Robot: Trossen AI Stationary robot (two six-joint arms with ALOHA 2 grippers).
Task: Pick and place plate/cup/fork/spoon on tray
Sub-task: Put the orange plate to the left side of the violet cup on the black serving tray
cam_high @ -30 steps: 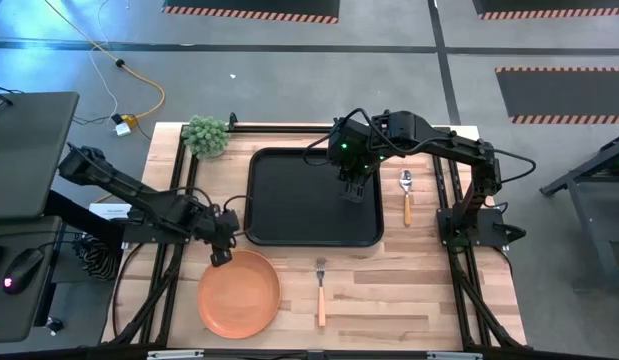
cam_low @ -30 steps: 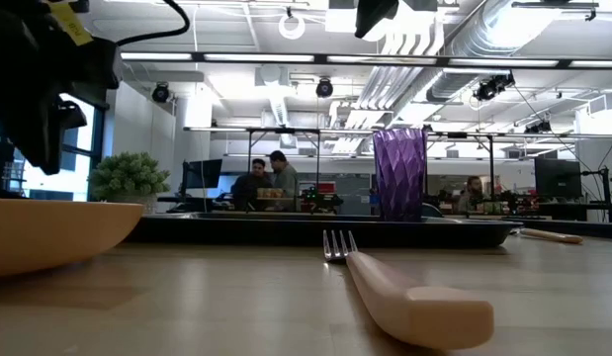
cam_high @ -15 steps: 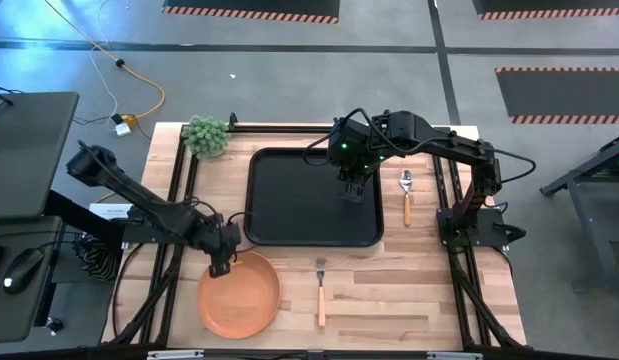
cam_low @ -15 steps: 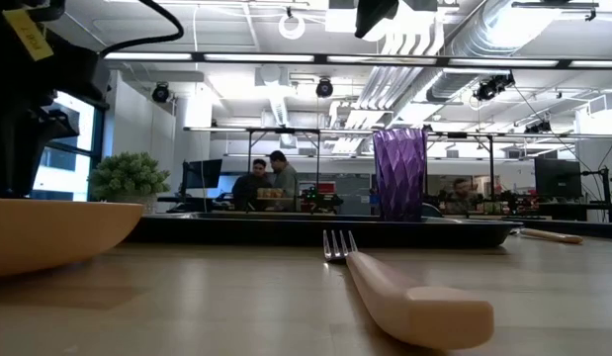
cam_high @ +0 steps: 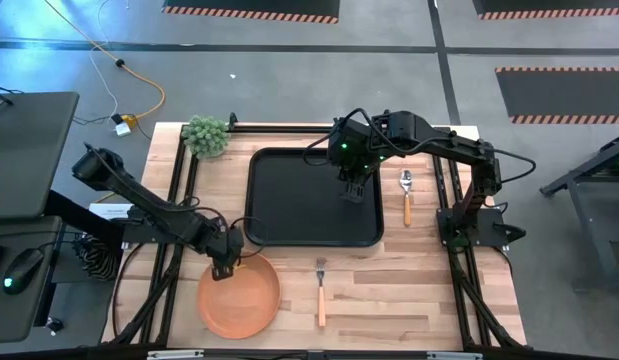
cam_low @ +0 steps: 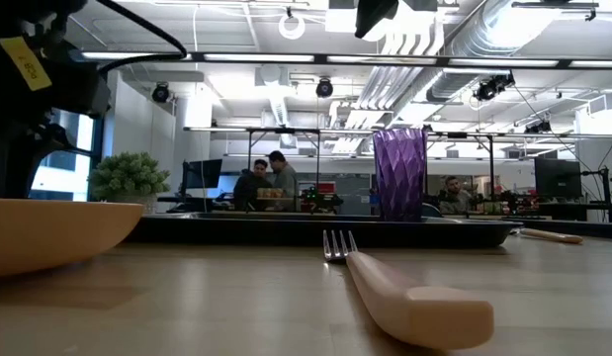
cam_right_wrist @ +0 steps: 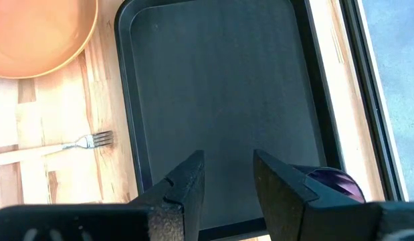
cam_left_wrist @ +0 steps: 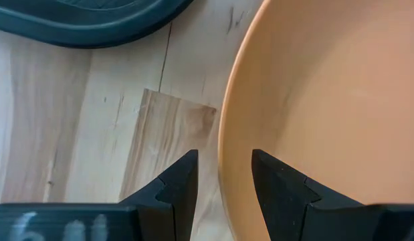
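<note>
- Orange plate (cam_high: pixel 239 294) sits on the wood table (cam_high: pixel 389 290) near the front-left, just off the tray's (cam_high: pixel 289 200) front-left corner, not touching it.
- Left gripper (cam_high: pixel 225 266) is at the plate's back rim; wrist view shows both fingers (cam_left_wrist: pixel 180 184) apart w/ the rim edge lying in the gap between them. Open, nothing held yet.
- Right gripper (cam_high: pixel 351 188) hangs over the tray's right side by the cup (cam_low: pixel 398 174), fingers apart, empty. Cup already stands upright in the tray, near its right edge.
- Fork (cam_high: pixel 321 290) lies on the table in front of the tray, right of the plate. Spoon (cam_high: pixel 407 194) lies on the table just right of the tray. Both still to go.
- Handling, my guess: plate looks like stiff, light plastic, smooth and prob. slippery. Flat on the table, so the only real hold is the raised rim, one finger inside, one outside.
- Pinch on one edge means the far side will sag or swing; grip needs to be firm and the lift slow.
- Risk: outer finger catches the table, or the plate slides away instead of getting clamped.
- Not fragile, I'd say; a drop would cost position more than damage.
</note>
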